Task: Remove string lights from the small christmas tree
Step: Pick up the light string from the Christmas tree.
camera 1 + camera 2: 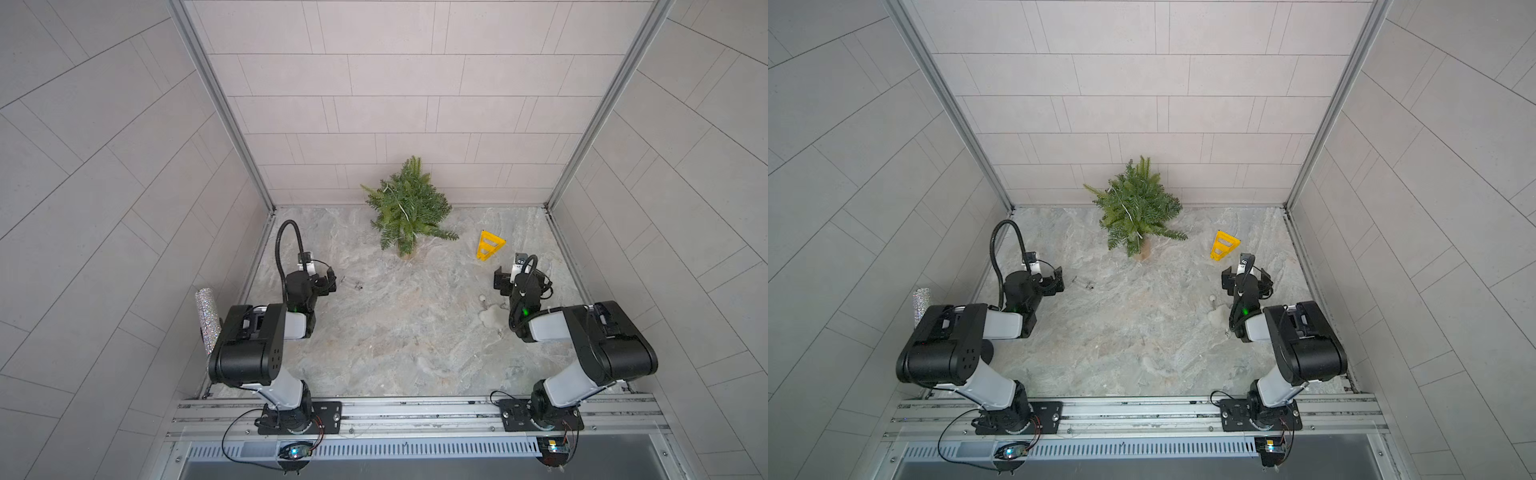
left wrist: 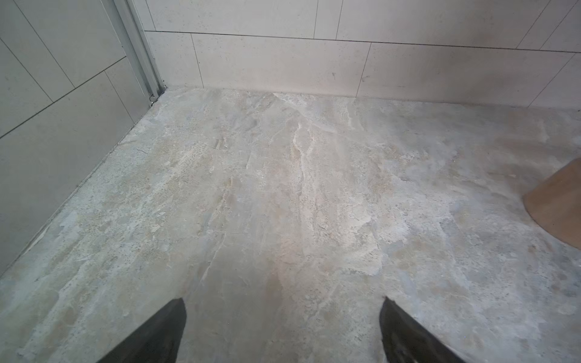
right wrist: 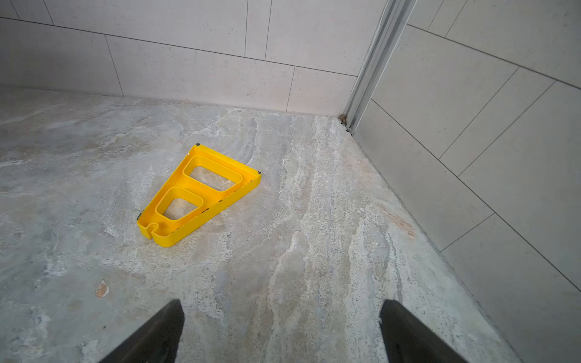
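Note:
The small christmas tree (image 1: 405, 205) (image 1: 1138, 208) stands on its tan base (image 1: 406, 254) at the back middle of the stone floor, close to the back wall. The string lights (image 1: 400, 208) (image 1: 1126, 210) show as a thin pale wire running down through the green branches. My left gripper (image 1: 311, 272) (image 2: 283, 300) hovers front-left of the tree, open and empty; only the tree's base (image 2: 559, 204) shows in its wrist view. Front-right of the tree, my right gripper (image 1: 521, 274) (image 3: 282, 301) is open and empty too.
A yellow triangular frame (image 1: 489, 246) (image 3: 201, 198) lies just ahead of the right gripper. A small clear tube (image 1: 353, 284) lies beside the left gripper. A white fluffy toy (image 1: 492, 313) sits by the right arm. A glittery cylinder (image 1: 208, 318) stands at the left wall. Walls enclose three sides.

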Available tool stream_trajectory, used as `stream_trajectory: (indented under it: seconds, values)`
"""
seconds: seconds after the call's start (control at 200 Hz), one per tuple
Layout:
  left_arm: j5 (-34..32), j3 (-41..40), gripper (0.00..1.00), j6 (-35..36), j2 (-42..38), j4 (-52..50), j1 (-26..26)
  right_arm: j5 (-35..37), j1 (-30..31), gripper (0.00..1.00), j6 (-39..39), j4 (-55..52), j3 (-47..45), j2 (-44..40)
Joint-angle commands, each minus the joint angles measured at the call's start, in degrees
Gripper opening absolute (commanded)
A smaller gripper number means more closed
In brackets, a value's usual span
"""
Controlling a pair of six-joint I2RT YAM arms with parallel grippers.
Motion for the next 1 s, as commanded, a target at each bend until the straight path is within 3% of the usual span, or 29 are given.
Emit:
stream_trajectory:
  seconds: [0.0,0.801,0.961,0.981,0.996]
  values:
    - [-0.76,0.28,1.0,0.79,0.01,0.9,-0.5,-0.27,-0.12,1.0,-0.47,0.21,0.3,0.56]
    - [-0.24,0.72,1.0,0.45,0.24,0.37,-0.07,-0.54,-0.24,1.0,-0.54,0.15,0.3,0.44]
    - [0.14,0.95,0.86,0.98,-2.54,-1.98,-0.24,1.27,1.19,0.98,-1.46,4.33,-1.93,0.19]
    - [0.09,1.52,0.88,0.73,-4.03,-4.53,-0.35,2.45,1.58,0.98,-1.71,5.22,-2.43,-0.2]
    - [0.11,2.37,0.96,0.7,-5.43,-7.18,-0.35,3.74,2.13,0.99,-1.94,5.77,-2.84,-0.71]
